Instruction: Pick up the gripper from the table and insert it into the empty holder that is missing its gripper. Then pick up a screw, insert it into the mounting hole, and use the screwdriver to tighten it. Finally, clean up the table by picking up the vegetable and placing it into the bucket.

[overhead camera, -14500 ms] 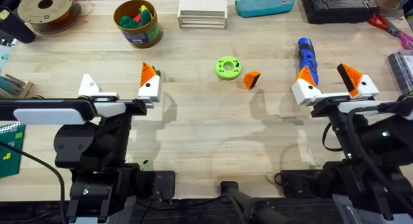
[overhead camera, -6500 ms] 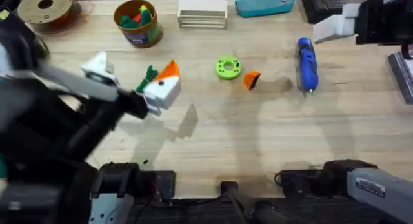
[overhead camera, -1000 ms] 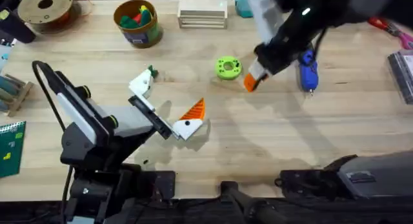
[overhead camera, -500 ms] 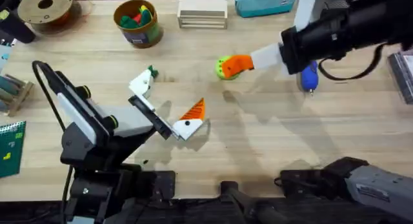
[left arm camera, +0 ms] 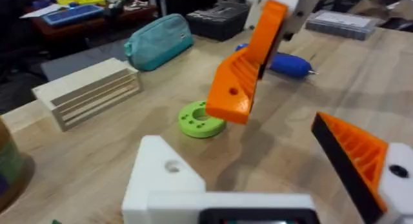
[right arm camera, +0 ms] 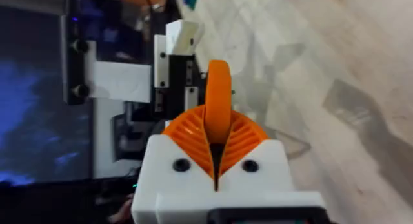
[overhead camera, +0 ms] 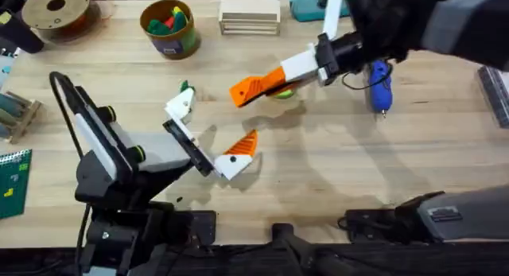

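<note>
The orange ribbed gripper [overhead camera: 246,91] hangs above the table between the pads of my right gripper [overhead camera: 276,75], which is shut on it. In the left wrist view the gripper [left arm camera: 242,75] floats above the green disc. My left gripper [overhead camera: 208,131] lies low and open. One of its fingers is the plain white holder [overhead camera: 180,107], the other carries an orange tip [overhead camera: 241,145]. The holder [left arm camera: 164,175] shows a screw hole. The right wrist view looks along the held gripper [right arm camera: 217,95] at the holder [right arm camera: 182,35]. The blue screwdriver [overhead camera: 379,83] lies at the right. The green vegetable [overhead camera: 185,88] lies beside the holder. The bucket [overhead camera: 169,26] stands at the back left.
A green disc [overhead camera: 282,89] lies partly under the right gripper. At the back stand a wooden crate [overhead camera: 249,15], a teal pouch [overhead camera: 306,1] and a brown spool [overhead camera: 56,7]. A grey case [overhead camera: 497,89] sits at the right edge.
My right gripper has lifted the orange gripper off the table and carried it left, past the green disc toward the left gripper. The left arm has barely shifted.
</note>
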You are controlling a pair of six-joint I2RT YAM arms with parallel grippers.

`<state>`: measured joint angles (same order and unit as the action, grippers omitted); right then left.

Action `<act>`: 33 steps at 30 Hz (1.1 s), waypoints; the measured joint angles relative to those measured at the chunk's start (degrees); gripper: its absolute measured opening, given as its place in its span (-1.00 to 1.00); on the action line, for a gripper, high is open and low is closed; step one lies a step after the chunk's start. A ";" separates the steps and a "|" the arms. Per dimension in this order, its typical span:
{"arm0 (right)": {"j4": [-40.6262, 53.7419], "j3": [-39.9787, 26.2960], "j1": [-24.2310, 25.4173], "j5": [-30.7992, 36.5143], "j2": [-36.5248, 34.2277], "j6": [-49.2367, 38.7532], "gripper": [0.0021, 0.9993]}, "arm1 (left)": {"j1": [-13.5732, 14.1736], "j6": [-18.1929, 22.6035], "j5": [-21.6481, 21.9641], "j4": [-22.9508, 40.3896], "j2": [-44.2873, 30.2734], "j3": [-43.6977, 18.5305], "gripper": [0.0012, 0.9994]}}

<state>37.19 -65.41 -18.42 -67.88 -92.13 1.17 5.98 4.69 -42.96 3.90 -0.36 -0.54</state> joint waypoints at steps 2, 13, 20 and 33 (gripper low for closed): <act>-0.05 0.08 -0.27 -3.50 -2.15 0.14 -0.99 | 0.00 0.00 -2.02 0.21 0.00 0.00 0.99; -6.31 0.39 -4.09 -16.17 -4.09 1.92 -0.99 | 0.00 0.00 -10.15 1.14 0.00 -0.04 0.99; -6.83 0.39 -7.28 -14.50 -4.14 1.95 -0.99 | 0.00 0.00 -11.59 1.31 0.00 -0.04 0.99; 0.17 0.39 -6.14 -13.39 -5.99 -5.27 -0.99 | 0.00 0.00 -11.96 1.38 0.00 -0.04 0.99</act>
<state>37.36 -65.01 -24.56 -81.27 -98.13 -4.10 5.98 4.69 -54.92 5.28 -0.36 -0.58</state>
